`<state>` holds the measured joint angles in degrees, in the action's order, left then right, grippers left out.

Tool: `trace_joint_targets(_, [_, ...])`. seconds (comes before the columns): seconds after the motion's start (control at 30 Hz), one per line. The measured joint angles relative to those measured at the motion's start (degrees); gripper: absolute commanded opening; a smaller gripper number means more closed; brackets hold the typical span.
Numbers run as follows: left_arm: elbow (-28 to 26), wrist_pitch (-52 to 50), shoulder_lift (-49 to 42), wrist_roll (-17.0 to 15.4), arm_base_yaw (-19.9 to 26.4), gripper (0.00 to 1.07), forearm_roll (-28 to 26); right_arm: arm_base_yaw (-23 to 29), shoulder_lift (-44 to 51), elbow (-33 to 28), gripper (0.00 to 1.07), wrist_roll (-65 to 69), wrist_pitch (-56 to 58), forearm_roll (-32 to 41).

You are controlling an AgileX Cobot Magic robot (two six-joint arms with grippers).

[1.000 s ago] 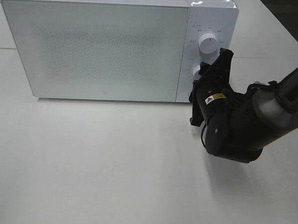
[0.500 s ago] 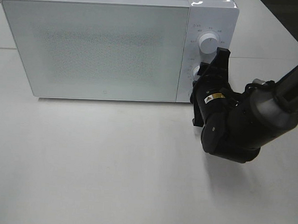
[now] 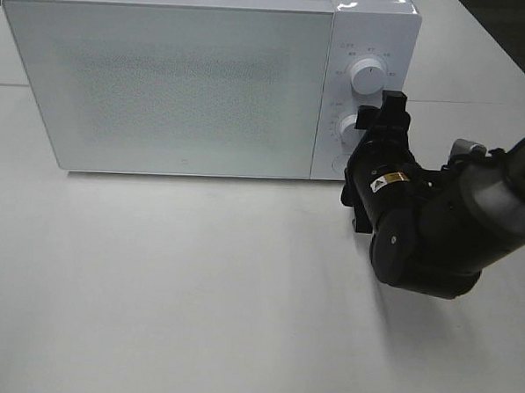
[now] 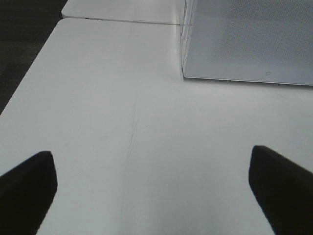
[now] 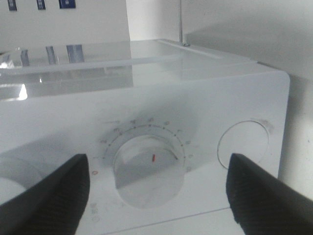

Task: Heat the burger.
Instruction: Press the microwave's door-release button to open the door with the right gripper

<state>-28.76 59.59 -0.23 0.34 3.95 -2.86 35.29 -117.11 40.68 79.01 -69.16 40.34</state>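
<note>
A white microwave (image 3: 181, 78) stands on the white desk (image 3: 196, 290) with its frosted door (image 3: 167, 81) shut. The burger shows in no view, so I cannot tell where it is. On the control panel to the right of the door sit an upper knob (image 3: 367, 76), a lower knob (image 3: 352, 126) and a round button (image 3: 338, 163) beneath them. The right arm (image 3: 446, 224) reaches in from the right of the desk, and its right fingers (image 5: 49, 196) are spread wide to either side of the lower knob, with a clear gap between each of them and the knob; they hold nothing. The knob's red mark points roughly at the top of its dial. The left fingers (image 4: 27, 188) are fully apart over bare desk, near the microwave's front left corner, and are empty too.
</note>
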Motion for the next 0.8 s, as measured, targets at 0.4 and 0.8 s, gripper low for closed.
trace_joint_targets(0.4, [0.0, 0.0, 0.0, 0.0, 0.0, 1.0, 0.0, 0.0, 9.85, -8.71, 0.75, -18.39, 8.02, -9.05])
trace_joint_targets(0.8, [0.0, 0.0, 0.0, 0.0, 0.0, 1.0, 0.0, -4.64, 21.49, -7.62, 0.75, -58.67, 44.23, -14.55])
